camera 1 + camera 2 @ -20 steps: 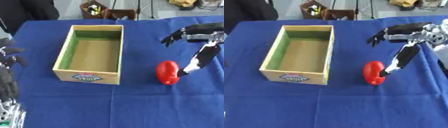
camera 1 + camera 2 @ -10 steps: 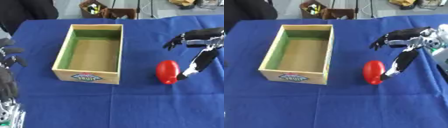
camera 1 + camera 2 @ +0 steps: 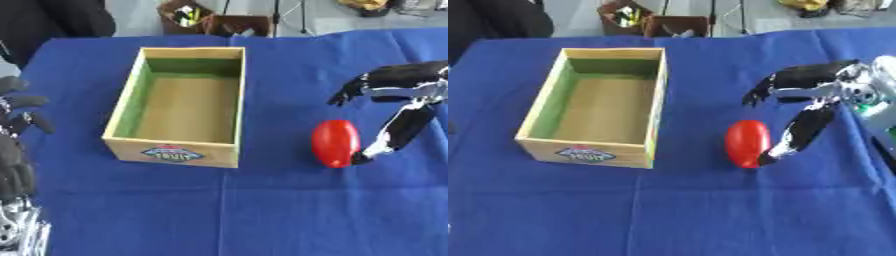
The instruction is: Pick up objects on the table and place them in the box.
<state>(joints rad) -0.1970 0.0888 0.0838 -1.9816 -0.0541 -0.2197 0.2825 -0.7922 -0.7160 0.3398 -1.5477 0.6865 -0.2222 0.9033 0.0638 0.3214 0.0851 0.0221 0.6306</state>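
Note:
A red egg-shaped object [image 3: 336, 142] lies on the blue tablecloth, right of the wooden box [image 3: 129, 94]. The box is open-topped, green inside, and nothing shows in it. My right hand [image 3: 395, 94] hovers at the right of the red object, open, fingers spread toward the box. Its thumb reaches down and its tip touches the object's right lower side. My left hand [image 3: 16, 129] rests open at the left edge, fingers up, far from the box.
The blue cloth [image 3: 245, 210] covers the whole table. Beyond the far edge stand a brown box with small items [image 3: 185, 14] and a person in dark clothing [image 3: 52, 20]. A silver part of my left arm [image 3: 19, 232] shows at the bottom left.
My right hand has drifted slightly down and to the right, its thumb tip staying against the red object. The red object and the box have not moved.

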